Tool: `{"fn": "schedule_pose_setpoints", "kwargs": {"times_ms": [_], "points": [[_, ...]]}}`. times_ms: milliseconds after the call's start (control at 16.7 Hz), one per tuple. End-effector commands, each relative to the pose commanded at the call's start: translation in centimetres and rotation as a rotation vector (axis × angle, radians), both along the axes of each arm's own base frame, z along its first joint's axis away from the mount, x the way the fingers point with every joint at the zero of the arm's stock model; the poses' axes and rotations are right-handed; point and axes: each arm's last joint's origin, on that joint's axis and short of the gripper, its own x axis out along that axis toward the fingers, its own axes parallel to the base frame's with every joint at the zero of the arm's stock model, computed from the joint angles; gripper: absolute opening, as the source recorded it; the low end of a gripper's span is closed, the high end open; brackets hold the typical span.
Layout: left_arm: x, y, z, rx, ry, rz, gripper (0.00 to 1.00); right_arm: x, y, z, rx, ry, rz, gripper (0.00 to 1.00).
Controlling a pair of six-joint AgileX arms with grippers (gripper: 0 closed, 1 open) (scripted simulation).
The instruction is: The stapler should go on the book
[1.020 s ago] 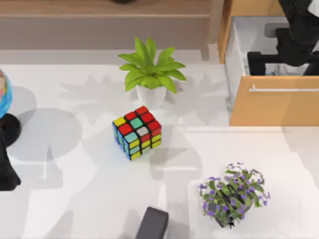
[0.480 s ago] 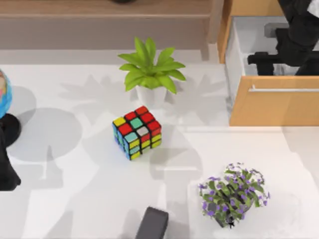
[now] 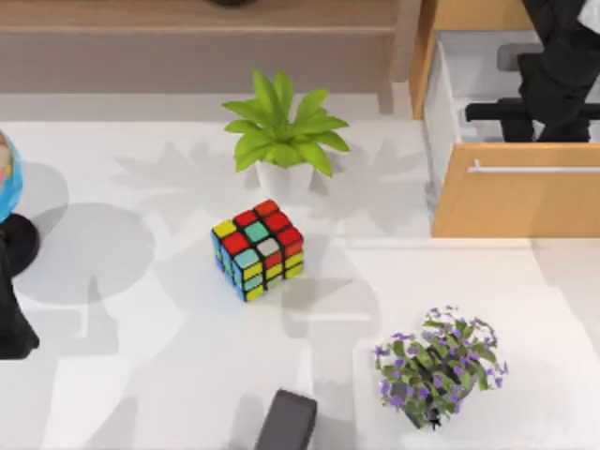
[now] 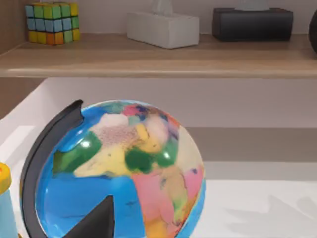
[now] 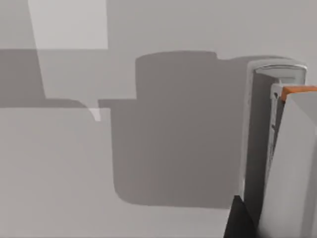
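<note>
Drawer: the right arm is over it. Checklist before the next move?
1. Drawer open: ok.
2. Right tool over the drawer interior: ok.
3. Stapler identified: cannot tell; the right wrist view shows a grey object with an orange part close by.
4. Book located: cannot tell; a dark object at the table's near edge may be it.
5. Left arm parked at the table's left by the globe: ok.
6. Straight path to the dark object: tight; the purple-flowered plant stands close beside it.

White table [image 3: 141, 375] with soft shadows; wooden shelf [image 3: 197, 28] along the far edge; open wooden drawer [image 3: 516, 192] at right.
</note>
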Motion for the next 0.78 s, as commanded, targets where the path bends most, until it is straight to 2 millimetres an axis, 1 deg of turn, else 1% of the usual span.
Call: {"fn": "schedule_pose_setpoints", "kwargs": {"times_ms": [480, 600, 780], "points": [[0.0, 0.0, 0.0, 0.0, 0.0, 0.0, 1.0, 0.0, 0.0, 0.0, 0.0, -0.001, -0.002, 0.0], [0.0, 0.0, 0.0, 0.0, 0.0, 0.0, 1.0, -0.2, 0.0, 1.1, 0.002, -0.018, 0.017, 0.0], [0.0, 0.0, 0.0, 0.0, 0.0, 0.0, 1.0, -1.0, 0.0, 2.8, 0.004, -0.036, 0.078, 0.0]]}}
